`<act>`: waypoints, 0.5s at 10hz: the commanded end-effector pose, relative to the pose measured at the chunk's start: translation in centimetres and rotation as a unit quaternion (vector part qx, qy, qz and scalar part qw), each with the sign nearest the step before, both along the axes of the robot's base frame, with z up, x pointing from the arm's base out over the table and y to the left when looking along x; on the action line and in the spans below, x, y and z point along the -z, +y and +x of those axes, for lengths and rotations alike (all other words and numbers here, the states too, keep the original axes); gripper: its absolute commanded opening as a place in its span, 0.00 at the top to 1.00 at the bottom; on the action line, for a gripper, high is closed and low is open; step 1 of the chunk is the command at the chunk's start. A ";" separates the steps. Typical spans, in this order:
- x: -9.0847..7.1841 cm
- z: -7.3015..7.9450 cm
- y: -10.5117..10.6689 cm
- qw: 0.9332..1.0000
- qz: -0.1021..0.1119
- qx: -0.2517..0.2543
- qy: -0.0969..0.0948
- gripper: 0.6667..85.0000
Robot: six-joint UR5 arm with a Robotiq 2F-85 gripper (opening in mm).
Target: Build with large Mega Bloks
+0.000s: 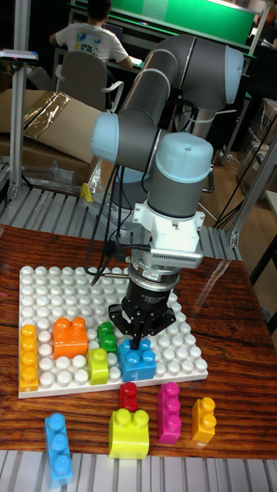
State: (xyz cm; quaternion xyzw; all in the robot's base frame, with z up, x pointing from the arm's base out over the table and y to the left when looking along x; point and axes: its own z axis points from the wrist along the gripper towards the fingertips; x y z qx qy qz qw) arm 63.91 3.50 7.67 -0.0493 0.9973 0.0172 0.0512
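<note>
End effector presses down on upright blue block, studs up.

Robotics lab or workshop. Industrial arm mounted at wooden worktop on aluminium frame rails. Behind: seated person at bench, office chair, cardboard box, loose cables.

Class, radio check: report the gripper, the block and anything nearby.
Gripper down over blue block on white baseplate; grip unclear. Lime block, green block close alongside.
</note>
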 end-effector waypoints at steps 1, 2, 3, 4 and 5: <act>0.2 0.3 0.0 1.000 -0.004 0.017 -0.005 1.00; 0.5 0.6 0.0 1.000 -0.004 0.017 -0.008 1.00; 0.6 1.0 0.0 1.000 -0.004 0.015 -0.013 1.00; 0.7 1.1 0.0 1.000 -0.004 0.015 -0.014 1.00; 0.6 1.1 -0.1 1.000 -0.005 0.014 -0.014 1.00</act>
